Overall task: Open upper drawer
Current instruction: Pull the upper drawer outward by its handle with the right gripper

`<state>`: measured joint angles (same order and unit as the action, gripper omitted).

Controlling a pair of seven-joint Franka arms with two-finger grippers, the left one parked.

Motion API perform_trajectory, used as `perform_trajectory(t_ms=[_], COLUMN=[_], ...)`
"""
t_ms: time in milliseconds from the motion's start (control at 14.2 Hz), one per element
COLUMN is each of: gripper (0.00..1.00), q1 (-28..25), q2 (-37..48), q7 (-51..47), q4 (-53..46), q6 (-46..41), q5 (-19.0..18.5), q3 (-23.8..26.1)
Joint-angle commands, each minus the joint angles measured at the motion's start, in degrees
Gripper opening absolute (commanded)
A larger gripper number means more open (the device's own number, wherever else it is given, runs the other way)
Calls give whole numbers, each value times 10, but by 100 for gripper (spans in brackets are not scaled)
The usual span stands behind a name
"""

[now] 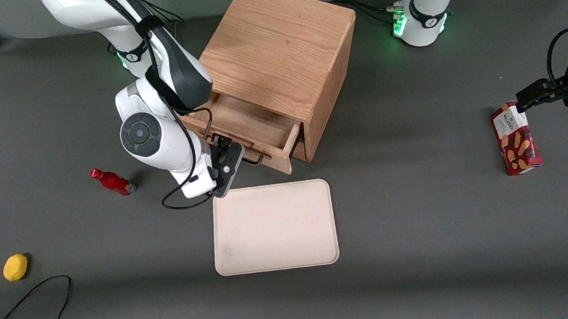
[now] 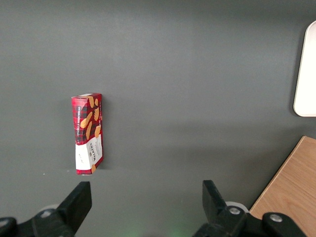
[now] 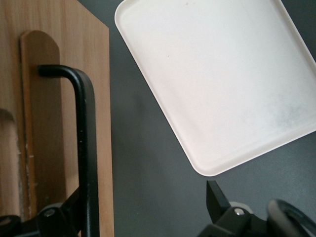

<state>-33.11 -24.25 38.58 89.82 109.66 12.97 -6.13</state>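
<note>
The upper drawer point(image 1: 249, 119) of the oak cabinet point(image 1: 279, 47) stands pulled partway out, and its bare wooden floor shows. Its thin black wire handle point(image 1: 258, 158) sits on the drawer front, which faces the front camera. My gripper point(image 1: 236, 151) hangs right at that handle, in front of the drawer, and is open. In the right wrist view the handle point(image 3: 84, 148) runs down the wooden drawer front point(image 3: 44, 123). It passes close against one finger point(image 3: 64, 217), while the other finger point(image 3: 217, 200) stands far off over the dark table. The gripper point(image 3: 143, 212) holds nothing.
A cream tray point(image 1: 274, 227) lies on the table just nearer the front camera than the drawer. A red bottle point(image 1: 111, 182) and a yellow object point(image 1: 15, 267) lie toward the working arm's end. A red biscuit box point(image 1: 516, 139) lies toward the parked arm's end.
</note>
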Motion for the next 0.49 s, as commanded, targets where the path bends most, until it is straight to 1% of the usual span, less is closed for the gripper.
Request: perform_trajectory(t_ms=[0, 423], gripper=[100, 100], q1=[8, 23], q2=[-17, -48], q7=[19, 22], q4=[-20, -60], q6=[-12, -13], q5=[-2, 2], q3=[-1, -2])
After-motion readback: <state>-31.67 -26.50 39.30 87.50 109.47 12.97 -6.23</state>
